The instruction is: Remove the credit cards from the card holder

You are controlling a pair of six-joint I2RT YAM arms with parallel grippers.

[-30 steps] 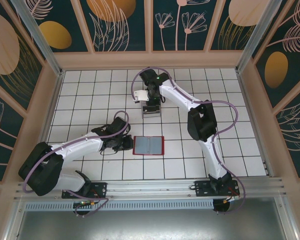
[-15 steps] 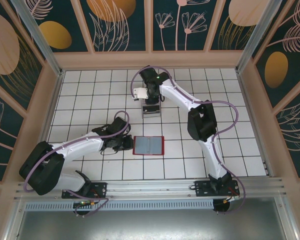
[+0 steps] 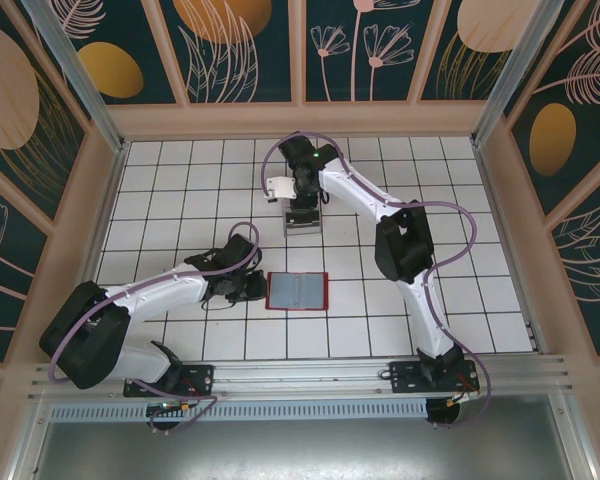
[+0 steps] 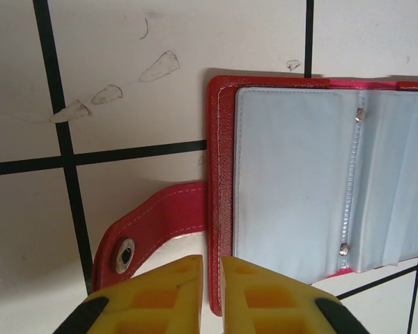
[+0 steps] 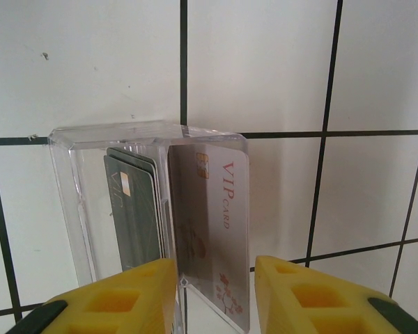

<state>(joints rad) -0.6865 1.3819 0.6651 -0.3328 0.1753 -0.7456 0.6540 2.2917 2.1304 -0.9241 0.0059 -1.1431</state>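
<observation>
Right gripper [image 5: 214, 292] jaws parted around leaning credit card [image 5: 212, 209] in clear box [image 5: 76, 181]; retreat may snag, tip it out. Left gripper [image 4: 211, 292] narrow, hovering empty over card holder [image 4: 292, 195] edge.

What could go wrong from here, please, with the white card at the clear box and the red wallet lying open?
1. The VIP card leans loosely in the clear box, between the parted fingers of the right gripper. Pulling the gripper away could snag the card or tip it out.
2. The left gripper hovers slightly open over the red edge of the card holder, so any arm movement too low could drag it sideways.
</observation>
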